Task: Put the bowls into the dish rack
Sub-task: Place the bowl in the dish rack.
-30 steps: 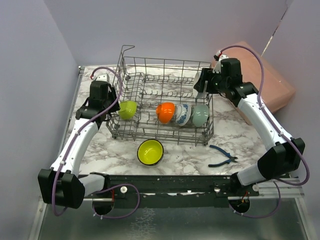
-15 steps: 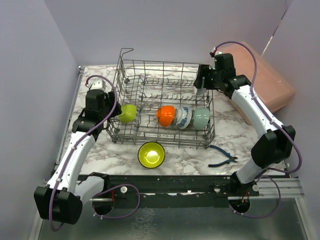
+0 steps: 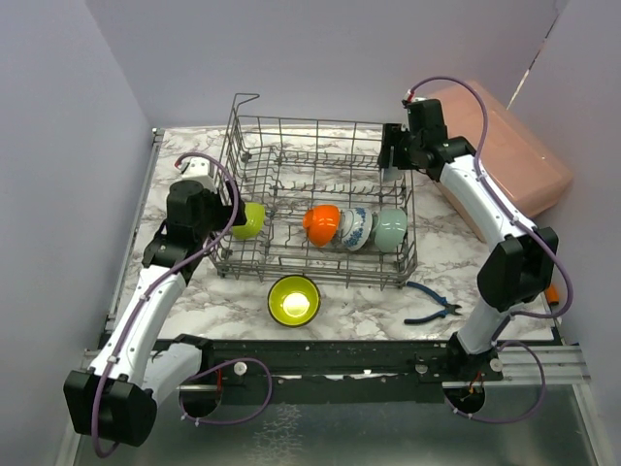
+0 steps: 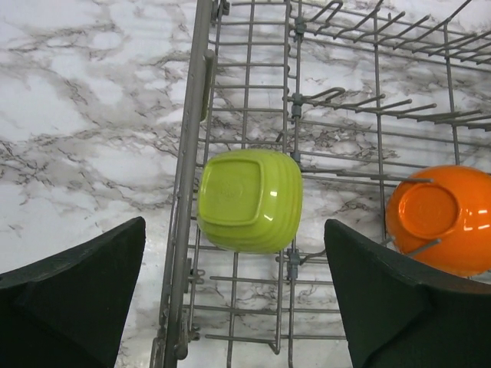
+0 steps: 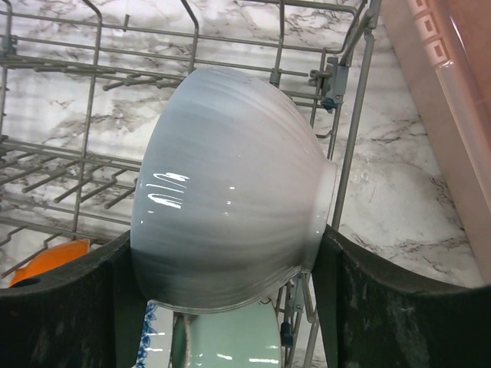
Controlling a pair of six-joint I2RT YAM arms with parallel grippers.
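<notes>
marble tabletop [image 3: 369,301], right claw [image 5: 226,245] around whitish bowl [image 5: 230,176]

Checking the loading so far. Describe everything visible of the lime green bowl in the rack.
The lime green bowl is glossy, faintly ribbed, rounded-square in outline, with a flat foot. It lies tipped, base toward the left wrist camera, on the wires of the dish rack, just inside its left wall. The open left gripper hangs over it without touching.
</notes>
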